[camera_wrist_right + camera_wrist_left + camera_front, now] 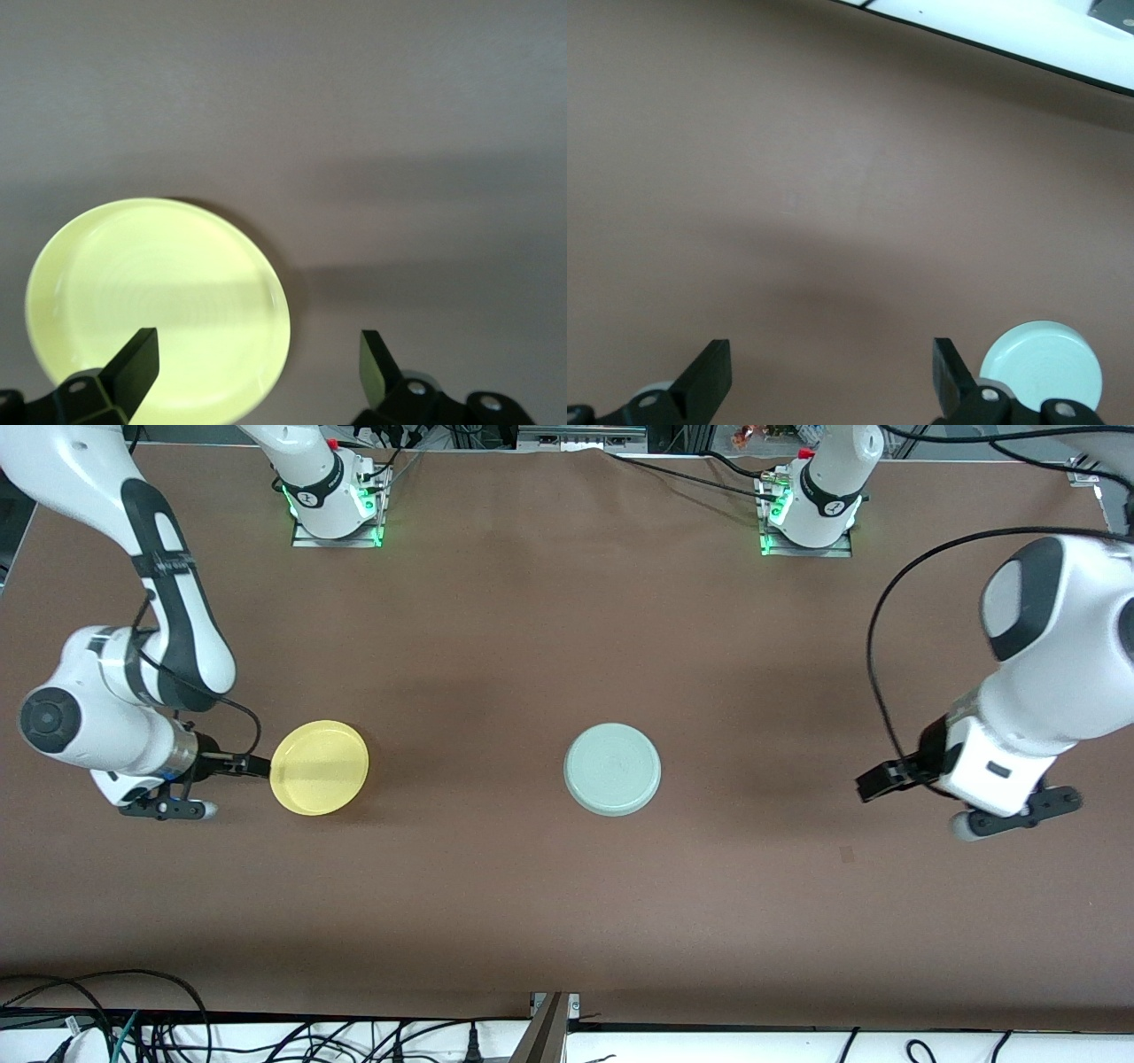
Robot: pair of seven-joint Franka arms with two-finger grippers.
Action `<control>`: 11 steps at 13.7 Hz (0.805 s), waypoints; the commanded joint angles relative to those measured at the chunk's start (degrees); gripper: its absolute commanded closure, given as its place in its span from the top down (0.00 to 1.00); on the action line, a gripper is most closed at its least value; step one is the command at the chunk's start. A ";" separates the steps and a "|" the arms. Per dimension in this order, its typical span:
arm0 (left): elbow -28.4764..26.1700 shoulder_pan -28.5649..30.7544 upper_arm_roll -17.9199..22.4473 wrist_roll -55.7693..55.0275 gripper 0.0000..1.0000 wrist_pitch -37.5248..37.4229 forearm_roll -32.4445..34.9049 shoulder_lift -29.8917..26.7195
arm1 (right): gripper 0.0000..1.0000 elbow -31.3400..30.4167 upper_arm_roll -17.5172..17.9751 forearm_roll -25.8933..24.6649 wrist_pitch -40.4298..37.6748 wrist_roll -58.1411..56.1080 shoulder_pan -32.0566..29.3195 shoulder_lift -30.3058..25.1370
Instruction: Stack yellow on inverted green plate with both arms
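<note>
Brown tabletop underfoot, with tangled black cables along the white edge nearest the front camera. On the brown surface, two small plates level with each other and well apart: yellow plate rim-up toward the right arm's end, pale green plate upside down near the middle, ringed underside showing. Farther up, two arm bases with green lights at roughly 11 and 1 o'clock from the green plate.

Right arm folded low at 9 o'clock of the yellow plate, wrist pointing down at the table. Right gripper spread wide, empty, one fingertip over the plate's middle in the wrist view; contact hard to judge. Left arm bent well out at 3 o'clock of the green plate. Left gripper wide open, empty, over bare table.
</note>
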 commanded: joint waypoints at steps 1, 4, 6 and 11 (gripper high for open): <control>-7.24 4.13 -0.14 6.62 1.00 -0.53 -2.01 -6.46 | 0.99 -6.71 0.24 2.95 7.22 -0.14 -0.73 -1.00; -7.86 6.51 -0.13 12.24 1.00 -4.47 -1.93 -9.01 | 0.87 -11.73 0.32 3.22 14.36 -0.49 -1.08 -0.74; -8.04 8.18 -0.05 17.07 1.00 -7.20 -1.84 -10.24 | 0.59 -11.74 0.32 3.22 14.46 -0.58 -1.69 0.31; -11.56 7.39 2.94 22.90 1.00 -8.71 -1.84 -14.11 | 0.00 -11.65 0.50 7.25 14.28 -0.14 -2.14 1.37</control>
